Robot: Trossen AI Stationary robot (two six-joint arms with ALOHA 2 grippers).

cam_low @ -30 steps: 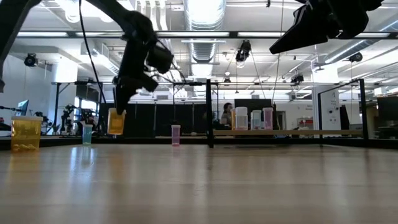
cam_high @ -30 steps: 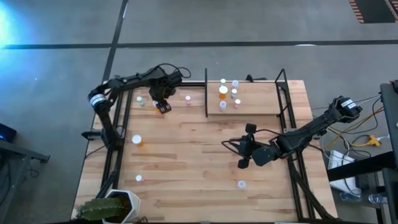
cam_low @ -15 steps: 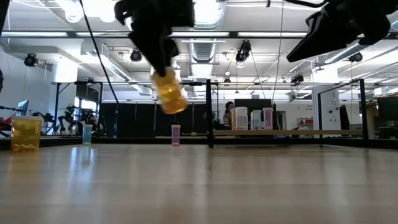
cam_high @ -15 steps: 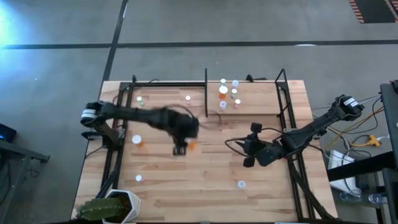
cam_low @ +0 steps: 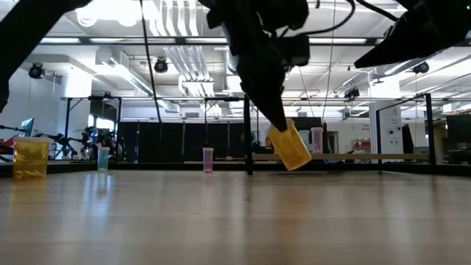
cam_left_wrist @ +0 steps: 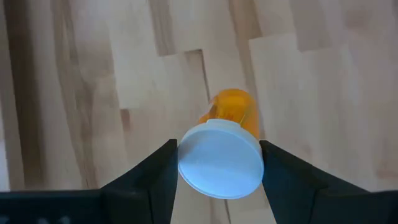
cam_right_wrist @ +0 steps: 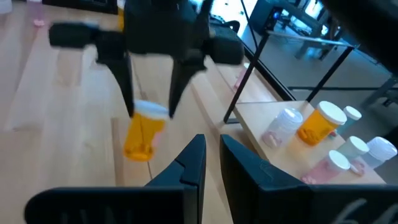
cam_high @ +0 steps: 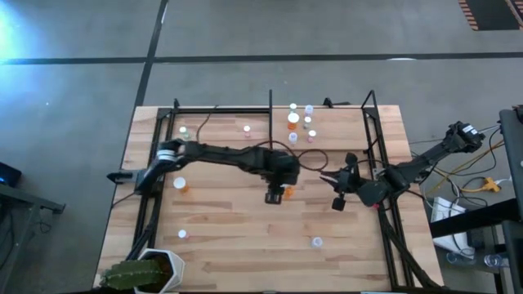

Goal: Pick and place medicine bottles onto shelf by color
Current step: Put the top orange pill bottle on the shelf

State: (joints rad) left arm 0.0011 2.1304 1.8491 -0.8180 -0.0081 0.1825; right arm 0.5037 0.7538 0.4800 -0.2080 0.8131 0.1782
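My left gripper (cam_high: 274, 196) hangs over the middle of the table, shut on an orange medicine bottle (cam_low: 288, 147) with a white cap. The shelf (cam_high: 335, 139), a raised light board between black rods at the far right, carries several bottles (cam_high: 292, 121), orange, clear and pinkish, standing on their bases. Loose bottles stand on the table at the left (cam_high: 180, 184), near left (cam_high: 182, 234), near right (cam_high: 316, 242) and far left (cam_high: 247, 128). My right gripper (cam_high: 337, 202) hovers shut to the right of the held bottle, touching nothing. My left gripper pinches the orange bottle at its white cap (cam_left_wrist: 219, 163), one finger (cam_left_wrist: 163, 168) on each side of the cap. The fingers come from above, slanting down. The bottle hangs below them, tilted, with its orange body (cam_left_wrist: 233, 109) lowest and clear of the table.
A black upright bar (cam_high: 270, 122) stands at the shelf's left end, and black rods (cam_high: 372, 139) run along both table sides. A potted plant (cam_high: 147, 273) sits at the near left corner. Bare wood (cam_high: 245, 237) lies below and near the held bottle.
My left gripper has carried the orange bottle from the far left part of the table toward the right and nearer, to the middle, rolling as it went; the bottle, upright before, now hangs tilted. My right gripper has drawn back toward the table's right edge.
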